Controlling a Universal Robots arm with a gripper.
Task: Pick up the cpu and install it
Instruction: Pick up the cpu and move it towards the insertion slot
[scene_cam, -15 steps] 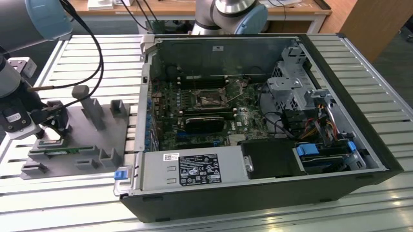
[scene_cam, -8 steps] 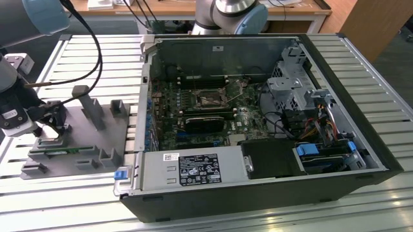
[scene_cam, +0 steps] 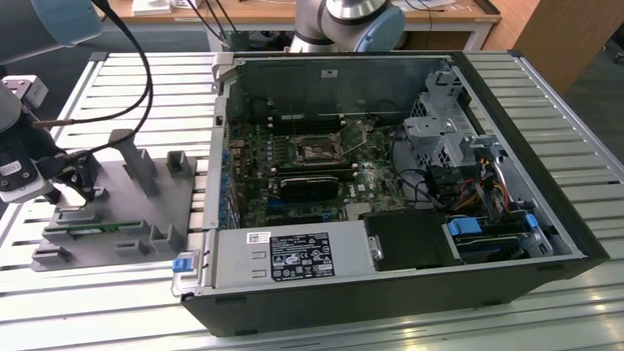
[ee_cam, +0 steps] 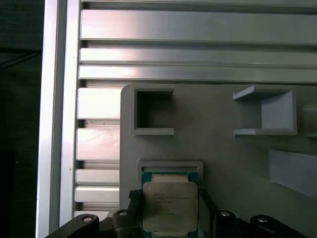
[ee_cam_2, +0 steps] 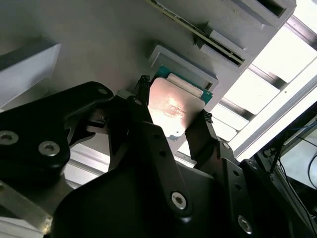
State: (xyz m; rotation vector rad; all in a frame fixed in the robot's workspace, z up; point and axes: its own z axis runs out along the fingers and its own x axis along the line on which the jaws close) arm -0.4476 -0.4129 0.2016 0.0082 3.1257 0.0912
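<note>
At the exterior view's left edge: gripper [scene_cam: 83, 186], low over a grey fixture [scene_cam: 137, 219] on the slatted table [scene_cam: 146, 80]. Carries black cables [scene_cam: 146, 69] that loop up toward the upper left corner of that frame.

In both wrist views: closed in on the cpu [ee_cam: 169, 206], jaws drawn together, one of the black fingers [ee_cam: 207, 206] against each of two opposite edges. Shows the chip's shiny metal top [ee_cam_2: 173, 106] facing the cameras, with a thin green border at one edge. Sits at a shallow raised-rim pocket of the fixture; cannot tell whether lifted clear of the pocket floor or resting on it. Two empty square-walled holders beyond it on the same grey plate.

Just to the right in the exterior view, lower on the fixture: a long green memory stick [scene_cam: 93, 228], lying in its slot, apart from the gripper.

Centre to right: an open computer case [scene_cam: 556, 190] on its side. Inside, a motherboard [scene_cam: 375, 179] with an unfilled socket [scene_cam: 317, 151] near the middle, well apart from the cpu. Toward the lower centre, a silver power supply [scene_cam: 292, 256]. Along the frame's top centre, the base of a second arm [scene_cam: 356, 18].
</note>
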